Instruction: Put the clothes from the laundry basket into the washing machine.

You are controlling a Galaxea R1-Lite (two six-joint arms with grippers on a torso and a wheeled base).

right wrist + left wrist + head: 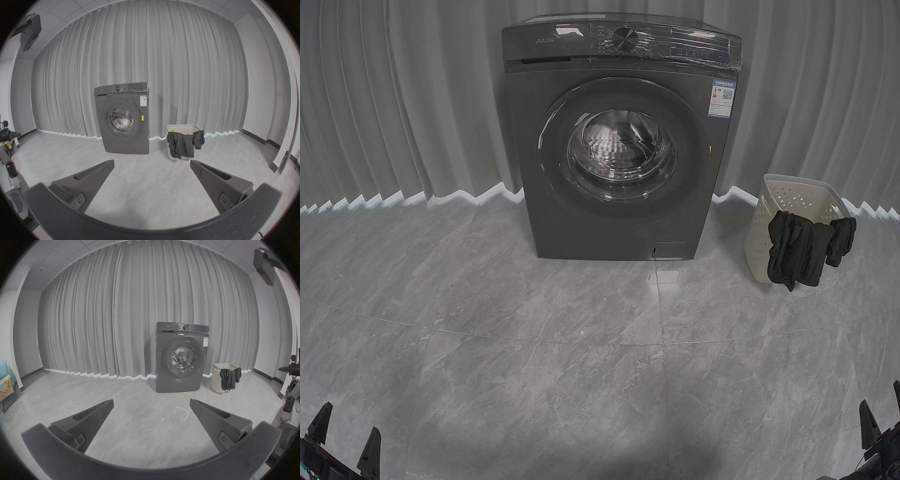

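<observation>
Clothes (803, 250), dark in colour, are seen draped over the front rim of the laundry basket (800, 186) and hang down its outer wall toward the floor (550, 325). The basket is set on the floor well ahead of the right gripper (152, 161), far beyond its tips. The jaws of that gripper are spread wide, and nothing is held between them. The left gripper (150, 401) is likewise seen with its jaws wide apart and bare. The washing machine (619, 237) is placed well ahead of both pairs of jaws, roughly midway between them, in front of a pleated curtain (394, 94). Its round door (622, 153) is shut, and the drum is seen through the glass. From the left jaws, the basket is found ahead and to the right of the machine, near it but apart from it.
</observation>
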